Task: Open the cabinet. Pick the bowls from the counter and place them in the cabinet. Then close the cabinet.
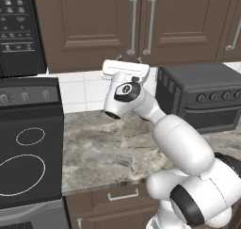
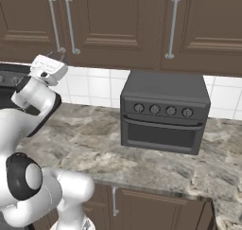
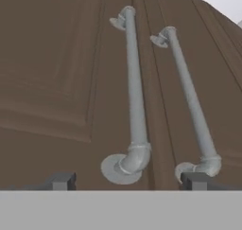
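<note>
Cabinet [image 1: 94, 20]: dark brown, on the wall above the worktop, both panelled doors shut — the seam between them runs straight up the middle.
Handles: the left handle [image 3: 133, 96] and the right handle [image 3: 191, 99] are long silver bars, one each side of the seam, close together and upright.
Gripper [image 3: 126, 181]: raised in front of the doors at the lower ends of the bars; in the left base view the hand sits just below the cabinet's bottom edge.
Jaws: spread wide and holding nothing — the two dark tips stand at 7 and 5 o'clock in the hand view, with the foot of the left handle between them and the foot of the right handle just above the right tip.
Worktop [image 1: 108, 150]: grey marbled stone, bare where it shows under the arm.
Toaster oven [image 2: 164, 111]: black, standing on the worktop at 3 o'clock from the arm.
Stove [image 1: 26, 152]: black top with white rings, at 9 o'clock from the arm.
</note>
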